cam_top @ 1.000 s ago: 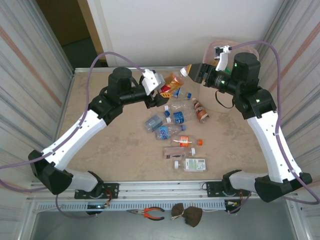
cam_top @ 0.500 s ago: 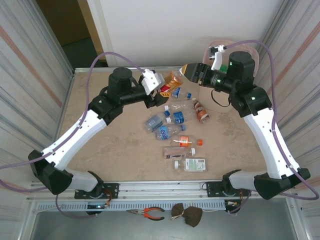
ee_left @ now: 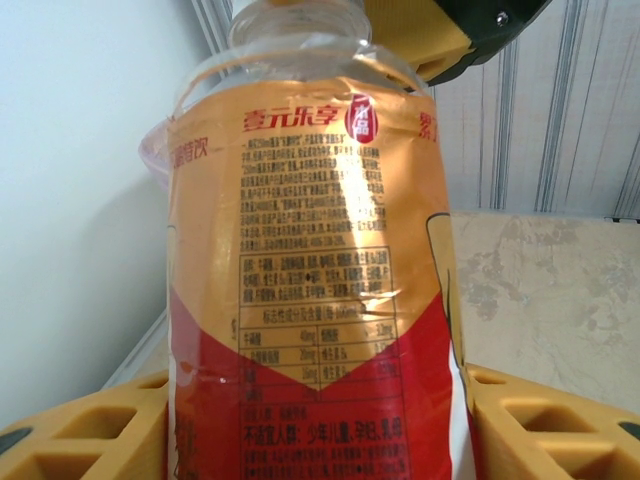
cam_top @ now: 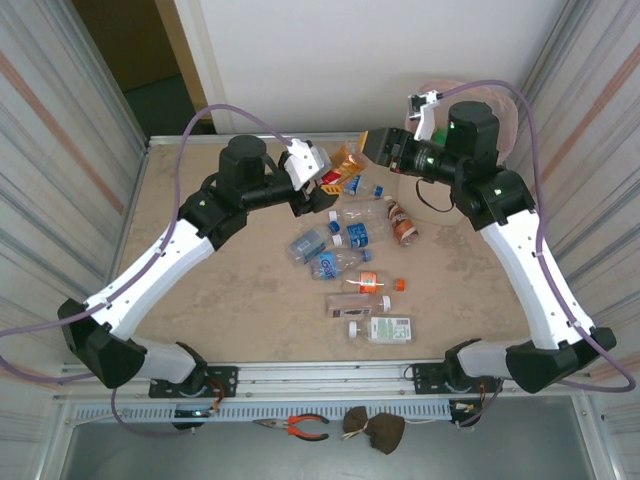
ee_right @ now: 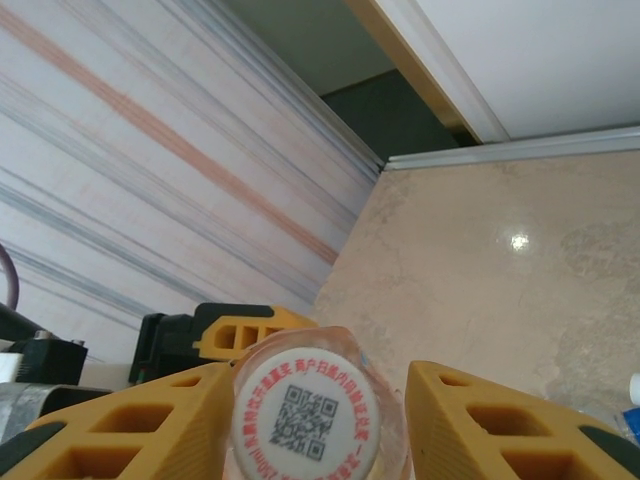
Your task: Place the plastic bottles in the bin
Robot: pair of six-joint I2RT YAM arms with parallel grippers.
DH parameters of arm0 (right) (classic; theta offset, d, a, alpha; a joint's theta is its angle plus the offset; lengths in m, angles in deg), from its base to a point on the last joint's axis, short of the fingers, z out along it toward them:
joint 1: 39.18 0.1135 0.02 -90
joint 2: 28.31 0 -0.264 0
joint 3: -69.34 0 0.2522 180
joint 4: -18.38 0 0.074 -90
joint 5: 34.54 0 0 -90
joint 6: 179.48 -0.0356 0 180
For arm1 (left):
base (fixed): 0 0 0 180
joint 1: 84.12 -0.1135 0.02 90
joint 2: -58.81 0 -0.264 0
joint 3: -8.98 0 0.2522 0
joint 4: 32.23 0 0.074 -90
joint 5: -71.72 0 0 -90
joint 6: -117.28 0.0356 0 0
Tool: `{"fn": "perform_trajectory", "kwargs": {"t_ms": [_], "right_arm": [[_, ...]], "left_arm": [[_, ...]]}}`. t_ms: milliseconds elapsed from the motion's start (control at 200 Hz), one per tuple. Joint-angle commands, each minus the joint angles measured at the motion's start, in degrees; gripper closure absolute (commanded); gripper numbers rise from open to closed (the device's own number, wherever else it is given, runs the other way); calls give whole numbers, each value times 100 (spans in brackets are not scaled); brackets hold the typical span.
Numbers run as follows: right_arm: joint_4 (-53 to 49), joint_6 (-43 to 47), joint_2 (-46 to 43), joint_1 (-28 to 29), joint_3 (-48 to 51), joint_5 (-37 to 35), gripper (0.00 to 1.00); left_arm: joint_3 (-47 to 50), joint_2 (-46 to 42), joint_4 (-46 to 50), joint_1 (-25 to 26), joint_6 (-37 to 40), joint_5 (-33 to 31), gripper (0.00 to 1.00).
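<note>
The orange-labelled bottle (ee_left: pixel 320 300) is in the air over the far side of the table (cam_top: pixel 220 290). The left gripper (ee_left: pixel 318 425) clamps it across its red lower body, jaws part-open at bottle width. The right gripper (cam_top: pixel 370 143) brackets the end with the white cap (ee_right: pixel 306 408), fingers just beside the neck; whether they pinch it I cannot tell. The bottle looks empty and thin-walled, so it is probably light, springy and slick under its film label. A hold across the stiffer shoulder or neck looks safer than one at mid-body. The other plastic bottles (cam_top: pixel 350 240) lie scattered mid-table. The bin (cam_top: pixel 508 115) stands behind the right arm, at the far right corner.
</note>
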Motion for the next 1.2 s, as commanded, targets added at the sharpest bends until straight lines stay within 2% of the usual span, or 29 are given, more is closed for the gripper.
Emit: {"fn": "perform_trajectory", "kwargs": {"t_ms": [0,311,591,942,1197], "right_arm": [[175,-98,8,32,-118,93,55],[201,-143,34,41,-116,96,70],[133,30,-49,-95,-150,-301,70],[-208,271,-38,-1300,-522,-956,70],[-531,997,343,-2080,-1227,-1844,70]], "left_arm": [[-83,13,-76,28,91,-31,41],[-97,78,-78,35,82,-44,39],[-23,-56,-105,28,64,-62,24],[228,-369,-55,28,18,-197,23],[326,-527,93,28,-11,-348,22]]}}
